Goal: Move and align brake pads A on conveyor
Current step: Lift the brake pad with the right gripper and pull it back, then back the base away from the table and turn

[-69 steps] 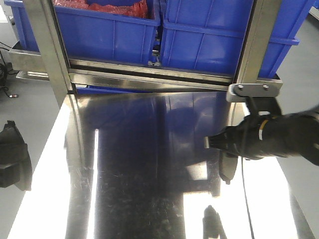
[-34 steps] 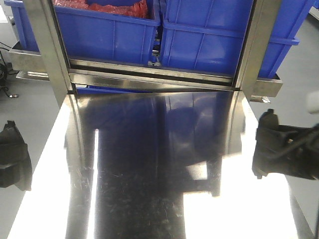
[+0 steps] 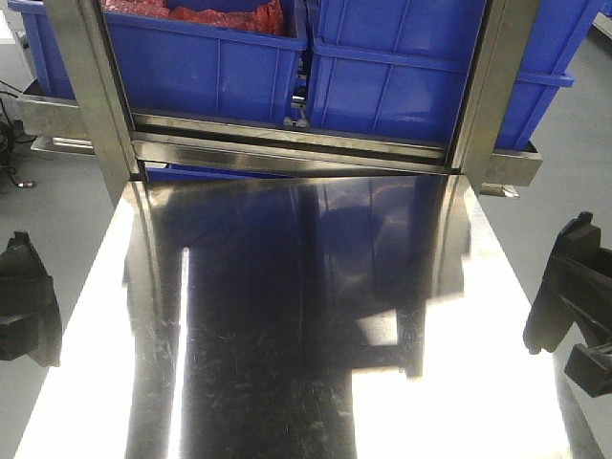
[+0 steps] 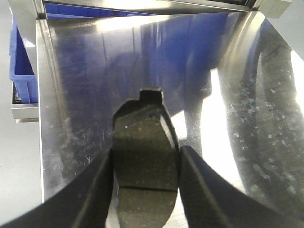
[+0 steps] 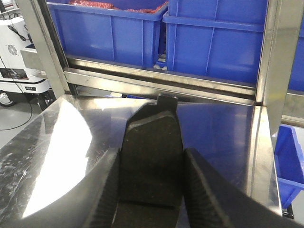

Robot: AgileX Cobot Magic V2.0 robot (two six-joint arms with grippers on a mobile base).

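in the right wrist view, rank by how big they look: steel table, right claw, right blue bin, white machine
1. steel table
2. right blue bin and right claw, about alike; the claw looks that big only because it is right at the camera
3. white machine, far left

My front camera looked down from above the near end of the steel table toward the blue bins behind it. The camera on my left claw stared steeply down, close over the table. The one on my right claw looked flatter across it to those bins. All shared the table's far edge.
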